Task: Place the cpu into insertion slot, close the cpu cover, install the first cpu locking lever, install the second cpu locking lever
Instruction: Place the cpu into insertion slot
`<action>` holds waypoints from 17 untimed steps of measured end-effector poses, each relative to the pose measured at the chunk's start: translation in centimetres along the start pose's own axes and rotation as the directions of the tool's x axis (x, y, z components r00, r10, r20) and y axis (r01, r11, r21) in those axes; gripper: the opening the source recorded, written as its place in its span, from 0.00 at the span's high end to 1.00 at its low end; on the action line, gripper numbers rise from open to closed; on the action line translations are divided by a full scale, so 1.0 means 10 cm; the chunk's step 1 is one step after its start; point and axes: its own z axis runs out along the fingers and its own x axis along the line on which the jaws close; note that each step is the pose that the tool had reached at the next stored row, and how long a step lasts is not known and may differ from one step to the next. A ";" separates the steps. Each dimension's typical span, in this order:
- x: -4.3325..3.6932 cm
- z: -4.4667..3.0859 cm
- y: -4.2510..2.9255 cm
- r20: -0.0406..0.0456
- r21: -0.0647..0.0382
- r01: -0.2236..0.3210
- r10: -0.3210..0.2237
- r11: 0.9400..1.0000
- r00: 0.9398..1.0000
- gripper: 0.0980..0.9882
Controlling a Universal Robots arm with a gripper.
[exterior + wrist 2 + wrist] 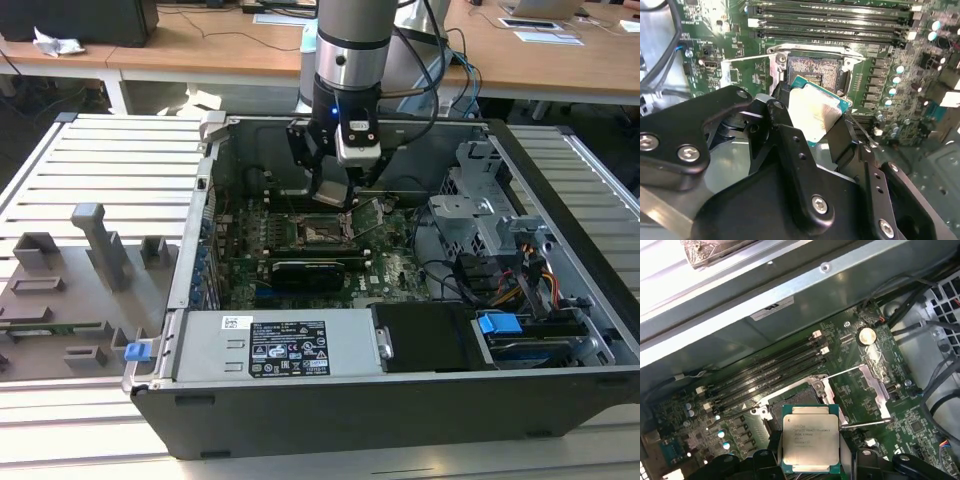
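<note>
Clamped on two opposite edges of the cpu (809,437), the jaws of the gripper (810,455) hold the chip tilted and turned relative to the socket, its silver top toward the first wrist view, over the near side of the insertion slot (792,399). Chip and black fingers (785,132) hide that side of the socket in both wrist views, but the chip is well above the socket, with a clear gap. The socket's far part lies bare, its dark contact field showing.

In the exterior view, well apart from the jaws to the exterior view's left, grey fixtures (100,245) stand on a slatted table (100,160). The open computer case (330,400) holds the green motherboard (390,270), with the socket directly beneath the jaws. Just beside them, to the exterior view's right, the cpu cover (370,212) stands swung open. Farther right, a drive cage (480,215) with coloured cables sits inside the case.
</note>
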 end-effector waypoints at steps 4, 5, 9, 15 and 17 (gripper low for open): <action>0.000 0.002 0.000 0.003 0.000 -0.073 0.073 0.997 0.997 0.50; 0.000 0.002 0.000 0.004 0.000 -0.083 0.083 0.997 0.997 0.50; 0.000 0.004 0.000 0.007 0.001 -0.144 0.144 0.990 0.990 0.50; 0.000 0.005 0.000 0.013 0.002 -0.261 0.261 0.965 0.965 0.50; 0.000 0.006 0.000 0.015 0.001 -0.297 0.297 0.955 0.955 0.50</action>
